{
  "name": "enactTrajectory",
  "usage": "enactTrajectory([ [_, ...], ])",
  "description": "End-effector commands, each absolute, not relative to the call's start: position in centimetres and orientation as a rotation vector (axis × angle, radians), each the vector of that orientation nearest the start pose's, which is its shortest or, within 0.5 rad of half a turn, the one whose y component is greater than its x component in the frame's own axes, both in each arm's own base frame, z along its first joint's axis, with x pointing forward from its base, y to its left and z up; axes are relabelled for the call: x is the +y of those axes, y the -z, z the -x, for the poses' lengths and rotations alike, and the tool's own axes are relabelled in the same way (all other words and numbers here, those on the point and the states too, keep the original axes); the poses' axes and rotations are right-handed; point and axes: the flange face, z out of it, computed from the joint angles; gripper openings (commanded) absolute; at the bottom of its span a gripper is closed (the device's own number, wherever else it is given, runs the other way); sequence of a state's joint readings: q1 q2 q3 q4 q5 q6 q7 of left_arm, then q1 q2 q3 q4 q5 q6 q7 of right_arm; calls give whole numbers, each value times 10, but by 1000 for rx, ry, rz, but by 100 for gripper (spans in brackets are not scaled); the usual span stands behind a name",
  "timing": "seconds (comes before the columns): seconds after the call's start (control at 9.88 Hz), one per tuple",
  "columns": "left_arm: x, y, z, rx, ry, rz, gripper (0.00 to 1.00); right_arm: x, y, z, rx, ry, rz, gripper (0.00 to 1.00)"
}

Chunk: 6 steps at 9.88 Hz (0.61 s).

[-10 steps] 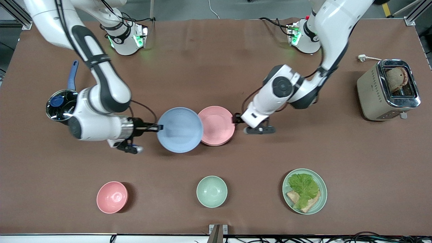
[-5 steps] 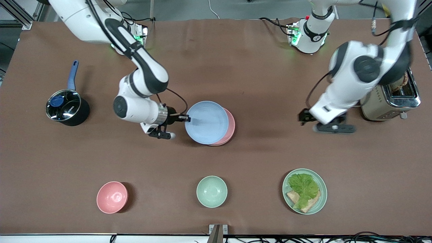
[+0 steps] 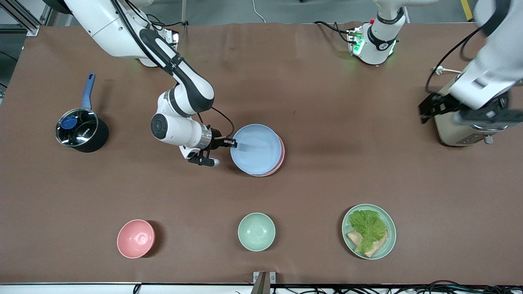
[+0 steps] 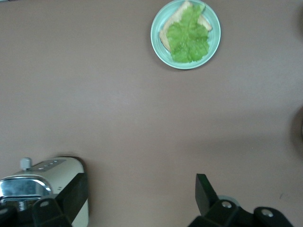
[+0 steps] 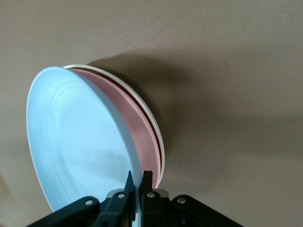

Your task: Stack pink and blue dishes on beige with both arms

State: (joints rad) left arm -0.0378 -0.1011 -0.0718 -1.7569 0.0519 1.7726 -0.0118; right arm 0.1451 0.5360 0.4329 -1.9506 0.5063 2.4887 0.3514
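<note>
blue plate (image 3: 256,148) tilted over pink plate (image 3: 280,153) (beige plate (image 5: 150,118) beneath)

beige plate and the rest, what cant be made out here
- Beige plate: only a thin rim shows in the right wrist view, under the pink plate and blue plate; hidden from the front.
- Left hand: blurred in the front view, over the toaster.
- Toaster slots: covered by the left arm.

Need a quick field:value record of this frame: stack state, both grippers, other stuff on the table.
stack: blue plate over pink plate, beige plate at bottom
blue plate: tilted, rim pinched, not yet flat
right gripper: shut on the blue plate's rim
left gripper: open, empty, up over the toaster, moving away
nearer the front camera: pink bowl, mint bowl, green plate with lettuce on bread
right arm's end: saucepan
</note>
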Motion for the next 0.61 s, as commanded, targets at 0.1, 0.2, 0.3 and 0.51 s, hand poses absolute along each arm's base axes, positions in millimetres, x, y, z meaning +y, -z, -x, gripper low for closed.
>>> enactTrajectory([
  [0.1,-38,-664,-531,146,95,3107,100,323,-240,-532,329,-278,2635,100],
  [0.2,-35,-676,-527,137,82,3108,100,318,-266,-539,307,-208,2645,100],
  [0.3,-27,-684,-522,118,58,3115,100,303,-289,-545,282,-174,2676,100],
  [0.51,-10,-689,-513,126,27,3135,100,244,-364,-560,284,-55,2837,100],
])
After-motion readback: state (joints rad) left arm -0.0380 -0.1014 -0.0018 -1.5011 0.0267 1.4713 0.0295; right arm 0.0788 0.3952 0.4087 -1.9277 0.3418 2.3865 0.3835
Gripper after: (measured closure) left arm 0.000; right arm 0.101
